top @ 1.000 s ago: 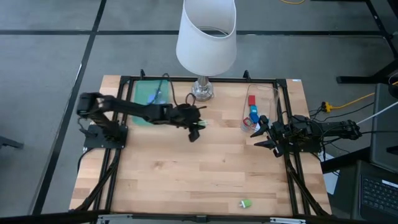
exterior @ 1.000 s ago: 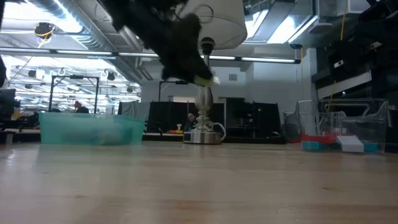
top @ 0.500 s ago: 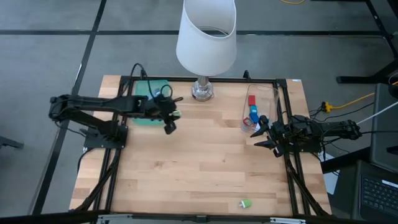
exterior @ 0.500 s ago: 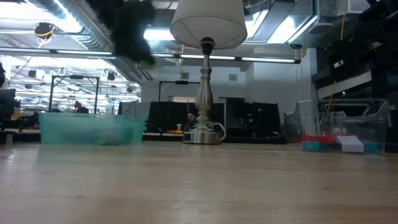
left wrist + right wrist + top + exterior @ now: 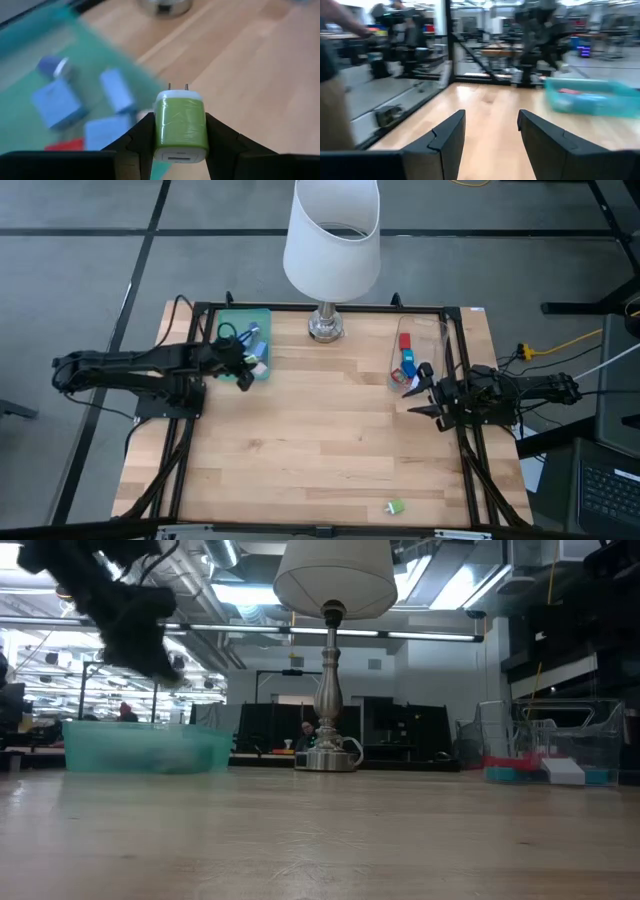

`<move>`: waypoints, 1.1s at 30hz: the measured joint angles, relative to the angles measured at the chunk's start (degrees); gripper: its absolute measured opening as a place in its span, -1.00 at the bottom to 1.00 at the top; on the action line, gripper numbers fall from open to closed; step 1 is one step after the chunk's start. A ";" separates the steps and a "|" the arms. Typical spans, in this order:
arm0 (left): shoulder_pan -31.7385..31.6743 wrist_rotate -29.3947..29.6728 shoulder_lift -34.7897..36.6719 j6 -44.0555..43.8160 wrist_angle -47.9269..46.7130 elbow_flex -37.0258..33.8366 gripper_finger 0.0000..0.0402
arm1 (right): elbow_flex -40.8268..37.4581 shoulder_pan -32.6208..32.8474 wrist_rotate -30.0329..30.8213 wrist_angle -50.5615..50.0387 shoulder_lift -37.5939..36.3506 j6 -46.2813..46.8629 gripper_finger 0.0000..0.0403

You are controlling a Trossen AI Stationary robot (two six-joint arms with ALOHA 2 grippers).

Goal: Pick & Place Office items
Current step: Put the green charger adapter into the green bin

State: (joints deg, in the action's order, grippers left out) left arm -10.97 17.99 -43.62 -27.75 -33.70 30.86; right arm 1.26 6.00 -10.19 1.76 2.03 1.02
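My left gripper (image 5: 250, 368) hangs in the air over the near right corner of the flat green tray (image 5: 228, 315), shut on a green blocky piece (image 5: 180, 125) with a white end and two metal prongs. Blue pieces (image 5: 60, 102) and a red one (image 5: 65, 146) lie in the tray beneath it. In the low view the gripper (image 5: 150, 655) is well above the tray (image 5: 145, 750). My right gripper (image 5: 418, 392) waits open at the table's right side, beside the clear bin (image 5: 425, 330), which holds red, blue and white pieces (image 5: 405, 355). Another green piece (image 5: 396, 507) lies near the table's near edge. My left gripper pinches the green piece by its two long flat sides (image 5: 160, 130), one finger (image 5: 142, 137) on each side. The fingers come slanting down from the table's left and lie along the piece. The piece is lifted clear above the tray, its pronged white end (image 5: 177, 92) pointing away from the gripper.
A table lamp stands at the middle of the far edge, its metal base (image 5: 325, 325) on the wood and its white shade (image 5: 332, 235) high above. A black frame (image 5: 300, 308) runs along the table's edges. Bare wood (image 5: 320, 440) lies between the arms.
My left gripper has swung from beside the lamp base toward the table's left, ending over the green tray's near right corner, still shut on the green piece and held high. My right arm has kept still.
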 joint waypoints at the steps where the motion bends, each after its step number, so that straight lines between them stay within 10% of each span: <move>1: -0.84 -0.11 0.98 -0.01 -1.25 -0.98 -0.39 | 0.00 -0.01 1.72 0.00 0.00 -0.02 -0.05; 8: -6.32 -1.91 4.82 -0.80 -0.15 -6.64 -0.37 | 0.00 -0.02 8.69 0.00 0.00 -0.43 -0.05; 19: -10.32 -1.07 4.94 -4.60 4.92 -7.11 0.37 | 0.00 0.00 9.33 7.21 0.02 6.65 -0.05; 26: -10.84 -7.54 7.19 -15.18 25.37 -6.70 0.34 | 0.00 -0.01 23.26 25.20 0.02 27.71 -0.05; 33: -10.79 -8.95 7.52 -18.22 46.18 -6.59 0.21 | 0.02 -0.02 32.23 36.76 0.78 29.23 -0.05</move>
State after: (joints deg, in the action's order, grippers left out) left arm -21.75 9.04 -36.10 -45.98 12.47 24.27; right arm 1.28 5.98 22.03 38.52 2.80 30.25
